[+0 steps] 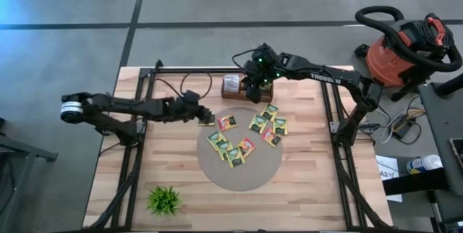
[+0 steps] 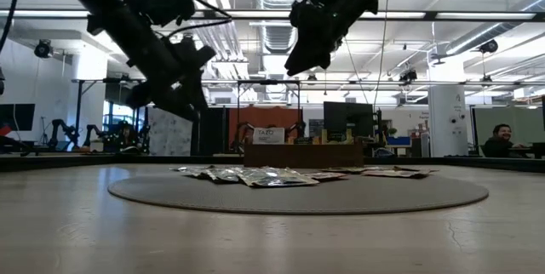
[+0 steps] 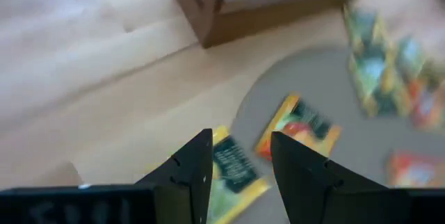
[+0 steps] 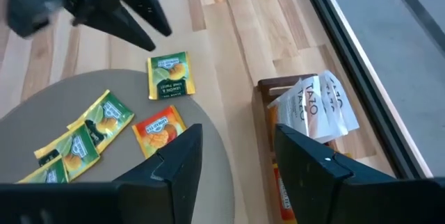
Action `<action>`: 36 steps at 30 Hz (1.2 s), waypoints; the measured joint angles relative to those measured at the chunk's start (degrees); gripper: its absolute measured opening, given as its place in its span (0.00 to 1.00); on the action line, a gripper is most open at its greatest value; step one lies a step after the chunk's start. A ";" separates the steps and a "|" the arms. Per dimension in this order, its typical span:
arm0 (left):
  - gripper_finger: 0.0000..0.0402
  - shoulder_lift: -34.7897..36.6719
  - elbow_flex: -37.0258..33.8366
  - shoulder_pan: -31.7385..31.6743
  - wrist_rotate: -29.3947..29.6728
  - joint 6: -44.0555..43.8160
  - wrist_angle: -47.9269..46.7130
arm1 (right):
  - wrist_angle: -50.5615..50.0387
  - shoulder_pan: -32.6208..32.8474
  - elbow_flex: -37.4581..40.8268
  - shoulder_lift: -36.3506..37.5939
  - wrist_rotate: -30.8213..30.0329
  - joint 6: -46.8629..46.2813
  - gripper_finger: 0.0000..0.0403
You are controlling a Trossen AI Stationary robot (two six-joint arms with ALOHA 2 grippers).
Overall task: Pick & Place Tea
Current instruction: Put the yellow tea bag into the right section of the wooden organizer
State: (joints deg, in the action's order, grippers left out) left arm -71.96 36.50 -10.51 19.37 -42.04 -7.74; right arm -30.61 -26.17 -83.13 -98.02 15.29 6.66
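Note:
Several tea sachets (image 1: 246, 135), mostly yellow-green and a few orange, lie flat on a round grey mat (image 1: 253, 179). One green sachet (image 4: 169, 76) lies across the mat's far-left edge. My left gripper (image 1: 210, 121) hangs open just above and to the left of that sachet (image 3: 233, 172), with nothing between its fingers. A wooden box (image 1: 235, 87) holding a white sachet (image 4: 316, 109) stands behind the mat. My right gripper (image 1: 253, 95) hovers open above the box's middle and the mat's far edge, also with nothing between its fingers.
A small green plant (image 1: 164, 200) stands at the near left of the table. Black frame rails (image 1: 137, 117) run along the left and right sides (image 1: 334, 117). Bare wood shows between the mat and the near edge. A red vacuum (image 1: 405, 48) stands off the table at the far right.

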 joint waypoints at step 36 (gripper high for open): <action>0.35 -6.89 -7.98 -2.65 -13.51 32.17 2.24 | 20.18 9.44 0.00 -22.95 1.26 -48.26 0.44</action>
State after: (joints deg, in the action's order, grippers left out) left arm -78.85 28.52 -13.17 5.86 -9.87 -5.49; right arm -10.43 -16.73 -83.13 -120.97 16.55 -41.60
